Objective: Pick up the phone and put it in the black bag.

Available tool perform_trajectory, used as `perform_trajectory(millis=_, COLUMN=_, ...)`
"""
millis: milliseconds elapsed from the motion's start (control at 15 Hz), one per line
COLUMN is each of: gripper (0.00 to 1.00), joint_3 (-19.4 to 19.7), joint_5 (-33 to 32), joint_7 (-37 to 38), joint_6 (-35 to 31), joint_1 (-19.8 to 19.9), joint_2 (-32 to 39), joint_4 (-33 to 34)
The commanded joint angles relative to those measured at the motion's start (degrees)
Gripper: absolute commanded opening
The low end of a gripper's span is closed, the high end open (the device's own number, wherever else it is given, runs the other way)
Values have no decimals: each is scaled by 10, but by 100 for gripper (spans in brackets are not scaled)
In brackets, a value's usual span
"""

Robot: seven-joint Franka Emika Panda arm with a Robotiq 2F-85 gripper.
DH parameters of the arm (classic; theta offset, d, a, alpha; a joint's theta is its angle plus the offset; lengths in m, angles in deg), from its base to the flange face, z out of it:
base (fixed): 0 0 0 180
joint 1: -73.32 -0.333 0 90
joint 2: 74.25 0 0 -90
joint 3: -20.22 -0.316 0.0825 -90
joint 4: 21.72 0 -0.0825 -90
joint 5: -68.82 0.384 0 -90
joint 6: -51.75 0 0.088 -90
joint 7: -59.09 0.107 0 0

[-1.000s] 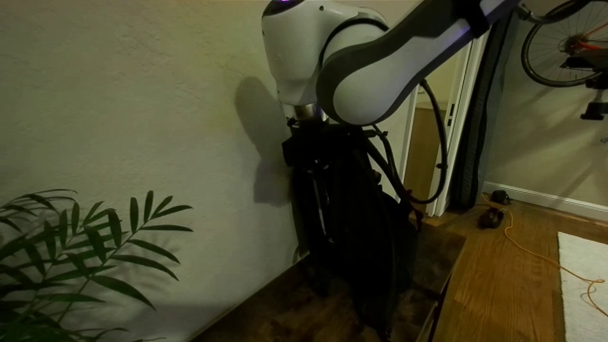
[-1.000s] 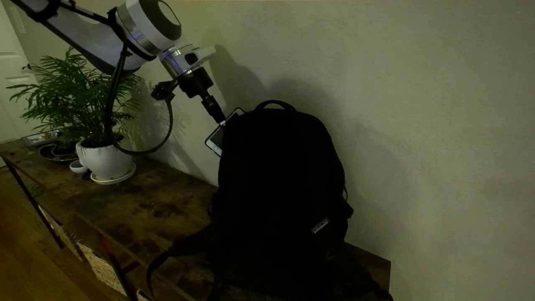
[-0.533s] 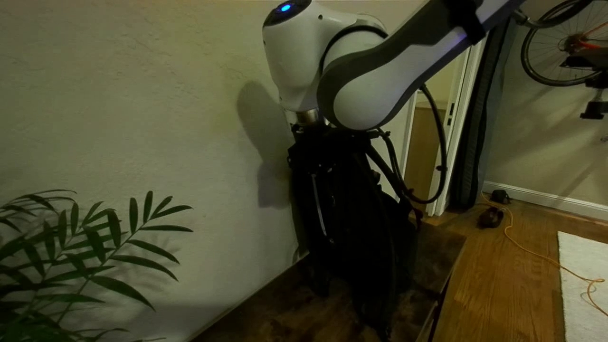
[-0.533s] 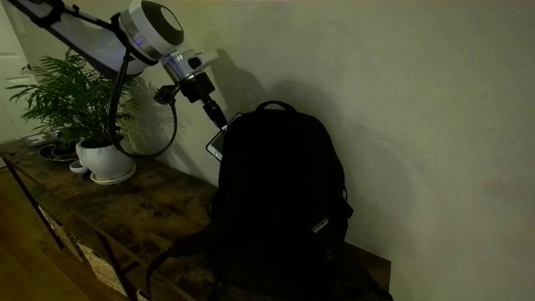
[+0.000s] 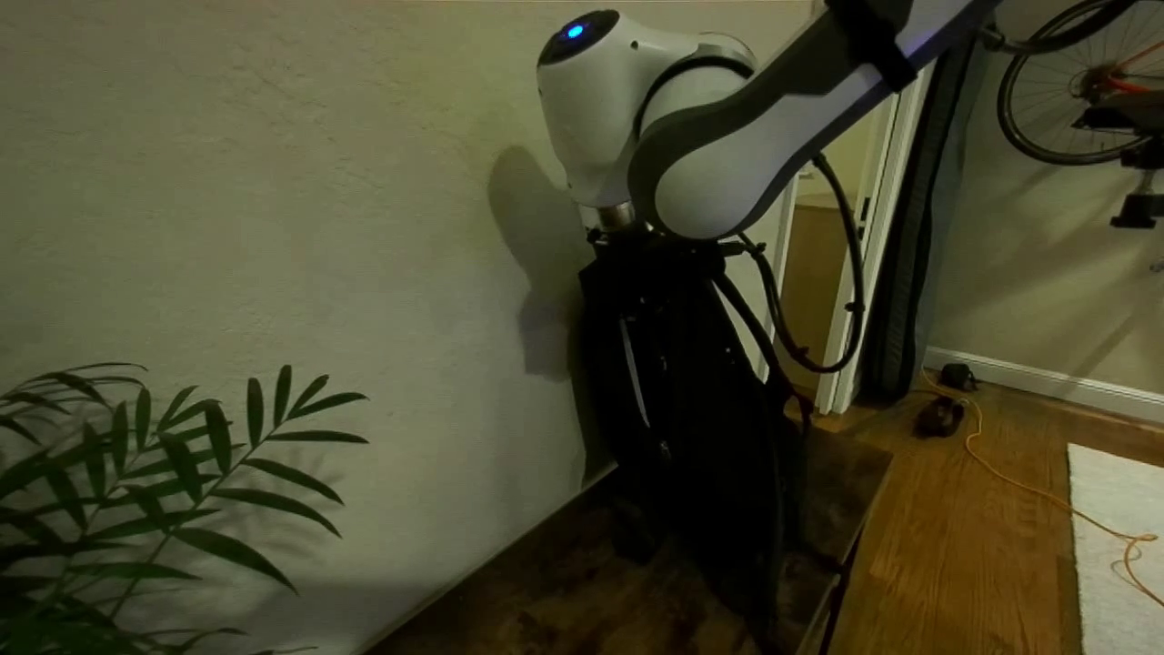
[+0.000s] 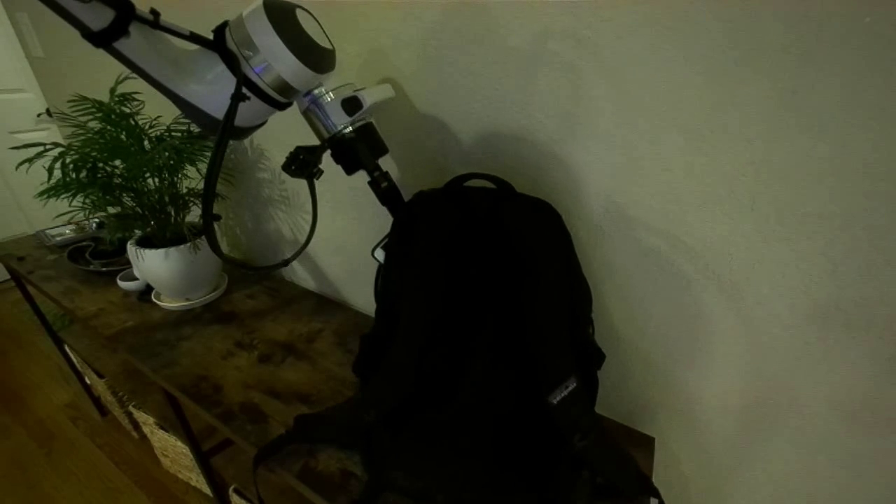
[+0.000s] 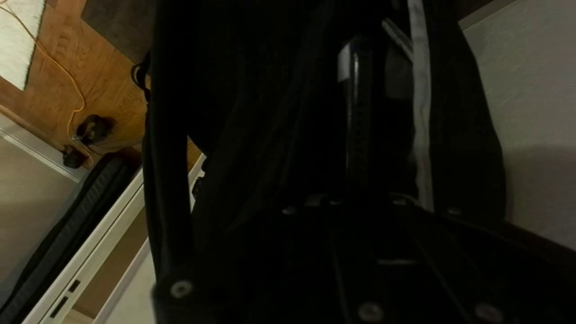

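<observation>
Phone (image 6: 380,255) is pinched in your gripper (image 6: 399,211), its jaws nearly together on it; in an exterior view one pale corner shows beside the black bag (image 6: 483,336), and you cannot tell how much is inside. Expect it to be light, stiff, slick and breakable, best held across its thickness midway along an edge. The bag, probably soft, stands on the worktop (image 6: 280,336) near a corner beside the wall (image 6: 735,210).
</observation>
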Motion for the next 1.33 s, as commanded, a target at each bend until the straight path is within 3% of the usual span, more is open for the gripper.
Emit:
perform_trajectory(millis=0, gripper=3, joint_3=9, joint_5=-19, joint_7=19, joint_6=-9, joint_1=13, joint_2=-2, joint_4=-14)
perform_trajectory(millis=733, gripper=3, joint_3=39, joint_5=-42, joint_7=39, joint_6=-135, joint_1=29, joint_2=76, joint_4=-18)
perform_trajectory(millis=800, gripper=38, joint_3=42, joint_5=-40, joint_7=39, joint_6=-138, joint_1=27, joint_2=79, joint_4=-19)
perform_trajectory(millis=933, gripper=43, joint_3=48, joint_5=-40, joint_7=43, joint_6=-134, joint_1=21, joint_2=78, joint_4=-21)
perform_trajectory(millis=1267, gripper=76, joint_3=39, joint_5=-32, joint_7=42, joint_6=-130, joint_1=10, joint_2=43, joint_4=-39)
